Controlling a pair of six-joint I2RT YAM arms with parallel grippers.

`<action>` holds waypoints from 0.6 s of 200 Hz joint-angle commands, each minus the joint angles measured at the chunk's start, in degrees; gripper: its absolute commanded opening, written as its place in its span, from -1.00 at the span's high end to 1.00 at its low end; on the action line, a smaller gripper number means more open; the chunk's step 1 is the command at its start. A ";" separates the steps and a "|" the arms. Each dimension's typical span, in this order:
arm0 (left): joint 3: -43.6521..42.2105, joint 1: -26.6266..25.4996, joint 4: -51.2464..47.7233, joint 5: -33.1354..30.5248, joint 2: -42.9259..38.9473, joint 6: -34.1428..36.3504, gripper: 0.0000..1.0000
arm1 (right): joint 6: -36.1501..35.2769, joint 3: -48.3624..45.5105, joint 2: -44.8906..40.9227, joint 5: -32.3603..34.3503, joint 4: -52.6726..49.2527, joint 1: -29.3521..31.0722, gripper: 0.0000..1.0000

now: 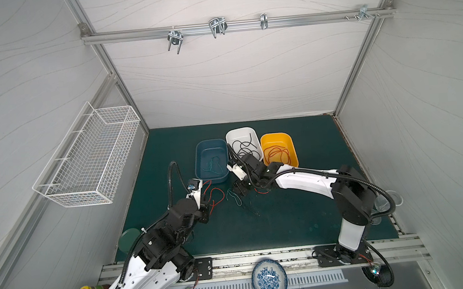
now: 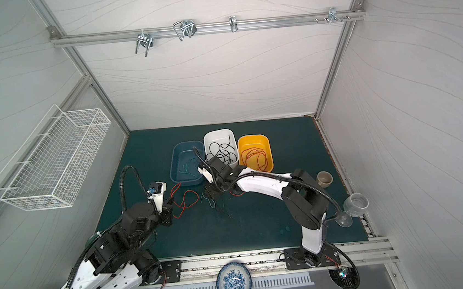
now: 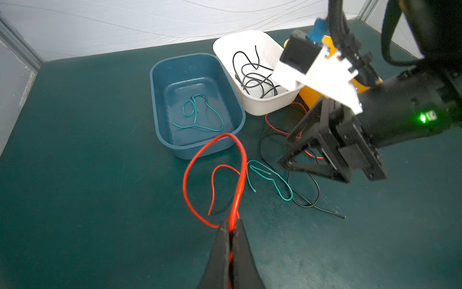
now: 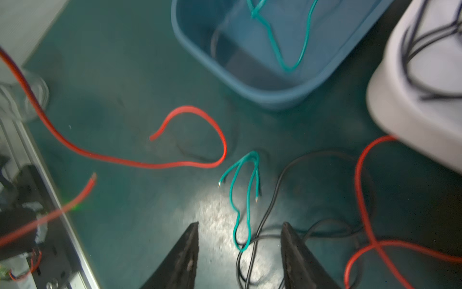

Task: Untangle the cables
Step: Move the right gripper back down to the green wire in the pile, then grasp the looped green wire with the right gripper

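a: left gripper (image 3: 231, 225) status?
b: clamped tight on the red cable (image 3: 184, 180). it loops up toward the blue bin (image 3: 153, 82).
a: right gripper (image 4: 239, 224)?
b: jaws roughly half apart, holding nothing. they straddle a loop of the green cable (image 4: 231, 191) and the black cable (image 4: 273, 197), both loose on the counter (image 3: 87, 175) just beside the blue bin.
a: inside the blue bin?
b: a second green cable (image 3: 197, 127), lying on the bottom.
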 commanded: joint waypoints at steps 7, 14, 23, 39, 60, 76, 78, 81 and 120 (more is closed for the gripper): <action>0.49 0.19 2.25 0.53 -0.14 0.36 1.00 | 2.26 -4.63 -2.82 0.16 5.02 1.36 -0.04; 0.48 0.13 2.25 0.56 -0.20 0.34 1.00 | 2.76 -5.99 -2.70 0.17 6.09 1.41 -0.04; 0.35 0.13 2.35 0.45 -0.33 0.33 1.00 | 3.39 -7.38 -2.38 0.02 6.98 1.41 -0.03; 0.39 0.16 2.34 0.43 -0.21 0.29 1.00 | 3.82 -8.37 -1.54 -0.58 7.44 1.64 0.02; 0.45 0.15 2.26 0.56 -0.03 0.30 1.00 | 3.73 -9.15 -1.22 -0.20 7.60 2.11 0.05; 0.47 0.20 2.25 0.58 0.06 0.35 1.00 | 3.71 -9.87 -1.35 0.46 8.82 2.20 0.06; 0.49 0.15 2.21 0.58 0.06 0.30 1.00 | 3.71 -9.95 -1.34 0.50 9.02 2.20 0.06; 0.44 0.17 2.28 0.52 0.10 0.34 1.00 | 3.79 -10.00 -1.35 0.51 9.20 2.20 0.06; 0.52 0.17 2.20 0.69 0.72 0.25 1.00 | 3.72 -8.87 1.62 2.21 10.35 2.18 0.28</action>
